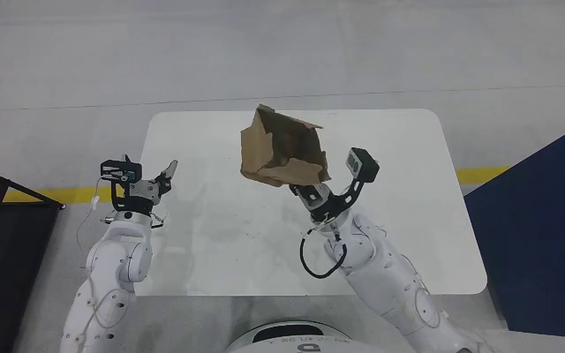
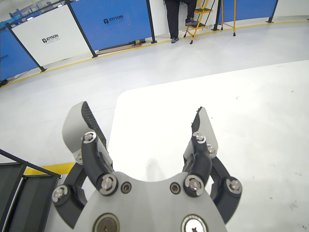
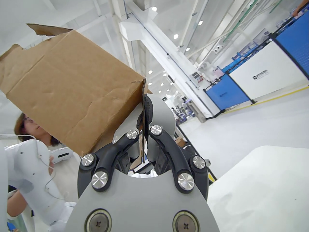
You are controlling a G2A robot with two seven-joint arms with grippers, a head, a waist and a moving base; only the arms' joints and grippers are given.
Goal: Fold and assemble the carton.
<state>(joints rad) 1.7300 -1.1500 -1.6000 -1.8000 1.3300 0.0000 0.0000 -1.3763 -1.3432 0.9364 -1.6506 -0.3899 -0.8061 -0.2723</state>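
A white counter [image 1: 397, 247] with rounded corners stands on a pale grey floor [image 1: 265, 53] crossed by a yellow line [image 1: 481, 174]. In the left wrist view, blue and white fence panels [image 2: 113, 25] and a yellow ladder [image 2: 205, 1] close the room. The brown carton [image 1: 282, 150] is held up over the counter's far middle, tilted, and the right tool [image 1: 307, 189] is clamped on its near lower edge. The top view looks into the carton's open, dark inside, past ragged flaps. The right wrist view instead shows its creased outer wall against the ceiling [image 3: 169, 13], with a thin cardboard edge pinched between the tool's fingers [image 3: 154, 112]. The left tool [image 1: 166, 176] hangs at the counter's left edge, well apart from the carton. Its own view has the two fingers spread wide with nothing between them, one over the counter and one over the floor. From above, the carton's flap covers the right tool's fingertips. Whether the carton's bottom is folded shut cannot be told, since the inside is too dark and the wrist view cuts the box off at one side.
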